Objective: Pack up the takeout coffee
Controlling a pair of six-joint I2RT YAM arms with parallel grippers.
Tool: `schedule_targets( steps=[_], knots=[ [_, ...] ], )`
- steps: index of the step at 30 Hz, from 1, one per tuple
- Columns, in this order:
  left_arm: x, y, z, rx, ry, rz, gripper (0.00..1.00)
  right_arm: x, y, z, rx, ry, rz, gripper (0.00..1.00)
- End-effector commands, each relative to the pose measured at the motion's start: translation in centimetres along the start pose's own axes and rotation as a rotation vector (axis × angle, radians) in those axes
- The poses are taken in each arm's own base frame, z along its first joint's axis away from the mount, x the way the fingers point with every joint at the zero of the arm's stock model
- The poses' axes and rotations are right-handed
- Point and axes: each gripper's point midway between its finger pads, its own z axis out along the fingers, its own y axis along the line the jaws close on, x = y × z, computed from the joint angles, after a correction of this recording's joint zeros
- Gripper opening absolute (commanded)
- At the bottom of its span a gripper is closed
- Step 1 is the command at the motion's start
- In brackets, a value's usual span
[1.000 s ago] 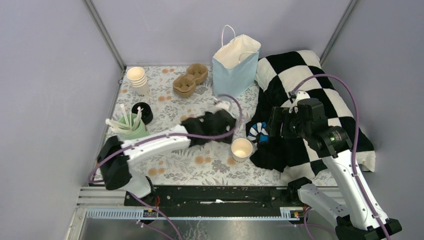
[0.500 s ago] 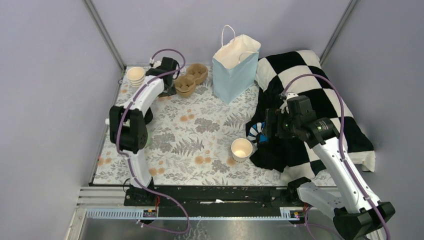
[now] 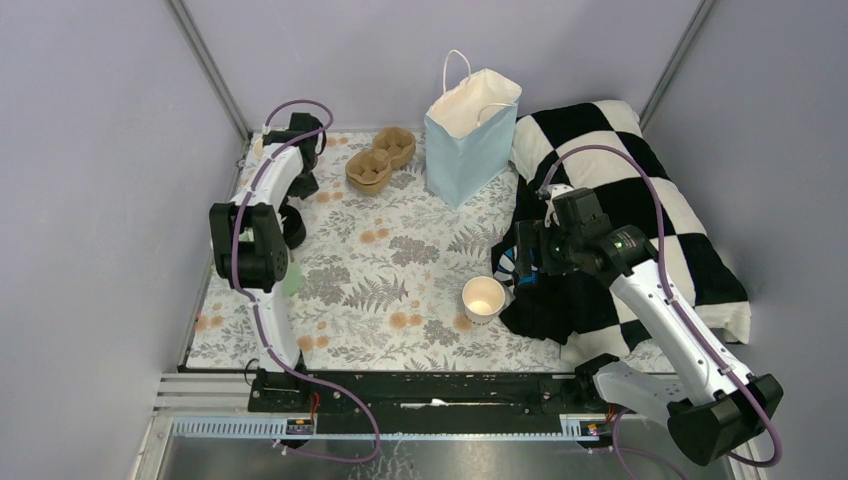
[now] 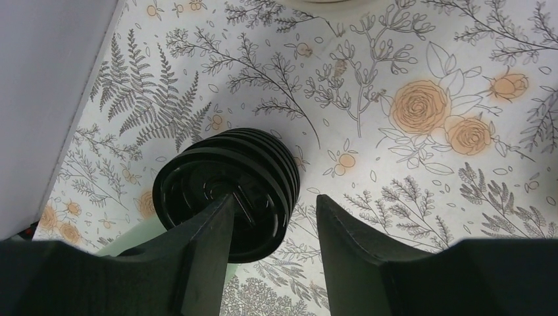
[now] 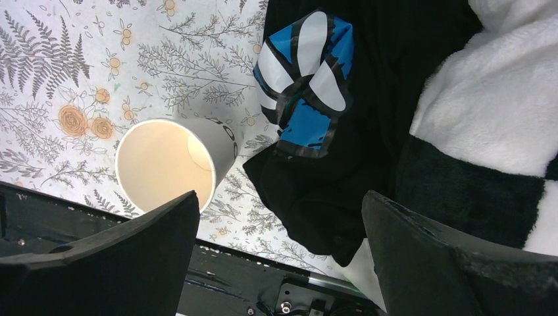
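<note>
A small white paper cup (image 3: pixel 483 298) stands open, with no lid, near the front middle of the floral mat; it also shows in the right wrist view (image 5: pixel 172 161). No lidded cup is in view. A stack of black lids (image 4: pixel 227 191) stands by the mat's left edge (image 3: pixel 291 226). My left gripper (image 4: pixel 275 201) is open and empty, above and just beside the lid stack, at the back left (image 3: pixel 298 185). My right gripper (image 5: pixel 279 197) is wide open and empty, above the blanket's edge right of the cup (image 3: pixel 530 262). The blue paper bag (image 3: pixel 470 130) stands open at the back.
A black-and-white checkered blanket (image 3: pixel 640 200) covers the right side. A blue, white and black striped item (image 5: pixel 306 79) lies on its dark edge. A brown cup carrier (image 3: pixel 380 160) sits left of the bag. A mint-green cup (image 4: pixel 128 245) stands by the lids. The left arm hides most of a cream cup stack (image 3: pixel 262 150).
My left arm has swung from the middle of the mat to the back left corner, over the lid stack. My right gripper has shifted a little left.
</note>
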Motion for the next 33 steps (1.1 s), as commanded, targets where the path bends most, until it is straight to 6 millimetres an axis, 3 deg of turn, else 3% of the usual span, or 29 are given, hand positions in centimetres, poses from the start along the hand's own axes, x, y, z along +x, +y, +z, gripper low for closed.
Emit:
schedule_targets(
  steps=[1,9,17,33],
  knots=[
    [-0.4,1.0,-0.1,0.01,-0.002,-0.063,0.53,-1.9,0.2,-0.3,0.012,-0.065,-0.045,1.0],
    [0.3,0.7,1.4,0.03,0.036,-0.091,0.52,-1.9,0.4,-0.1,0.007,-0.059,-0.046,1.0],
    [0.0,0.8,1.3,0.03,0.021,-0.085,0.35,-2.1,0.6,0.1,0.004,-0.058,-0.042,1.0],
    [0.5,0.4,1.8,0.039,0.038,-0.083,0.36,-2.1,0.6,0.0,0.005,-0.061,-0.044,1.0]
  ],
)
